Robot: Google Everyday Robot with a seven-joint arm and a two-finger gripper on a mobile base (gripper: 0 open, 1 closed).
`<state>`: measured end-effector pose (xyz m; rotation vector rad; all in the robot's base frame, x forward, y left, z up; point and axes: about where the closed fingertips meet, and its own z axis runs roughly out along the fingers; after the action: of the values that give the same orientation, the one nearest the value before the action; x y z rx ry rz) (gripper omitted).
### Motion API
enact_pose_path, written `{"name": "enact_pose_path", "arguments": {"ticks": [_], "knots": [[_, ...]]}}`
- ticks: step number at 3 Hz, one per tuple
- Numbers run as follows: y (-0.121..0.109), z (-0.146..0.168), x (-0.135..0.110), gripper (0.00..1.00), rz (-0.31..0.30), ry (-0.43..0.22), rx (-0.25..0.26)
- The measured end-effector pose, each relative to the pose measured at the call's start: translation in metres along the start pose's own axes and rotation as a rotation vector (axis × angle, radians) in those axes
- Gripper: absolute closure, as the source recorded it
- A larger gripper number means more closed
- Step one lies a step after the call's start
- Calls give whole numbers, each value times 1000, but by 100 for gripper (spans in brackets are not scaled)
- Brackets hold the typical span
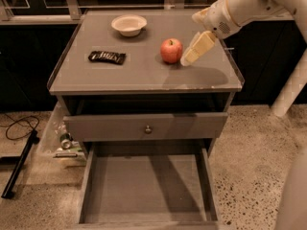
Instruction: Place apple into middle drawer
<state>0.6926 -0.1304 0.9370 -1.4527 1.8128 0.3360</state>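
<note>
Red apple [171, 50] on tabletop [120, 75], upper centre-right; gripper [188, 58] just right of it, spread open; middle drawer [148, 188] open at frame bottom

The apple [171, 50] sits upright on the grey counter [144, 80], stem up. Just right of the apple hangs the cream tool [190, 56], slanting down toward it from a white arm [249, 4]; whether it touches the apple cannot be told. Behind and left of the apple stands a pale bowl [129, 24]. Left of the apple, well apart, lies a dark wrapped bar [107, 57]. Below the apple, under the counter's front edge, is a shut drawer [105, 127] with a round knob [148, 129], and lower still an open drawer [144, 190] pulled out, its flat floor showing.
</note>
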Motion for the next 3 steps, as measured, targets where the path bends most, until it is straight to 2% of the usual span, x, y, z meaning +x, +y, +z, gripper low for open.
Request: {"name": "enact_pose_path", "arguments": {"ticks": [2, 3], "knots": [[-16, 36, -5, 0, 15, 4, -48], [-25, 56, 6, 0, 57, 29, -61]]}}
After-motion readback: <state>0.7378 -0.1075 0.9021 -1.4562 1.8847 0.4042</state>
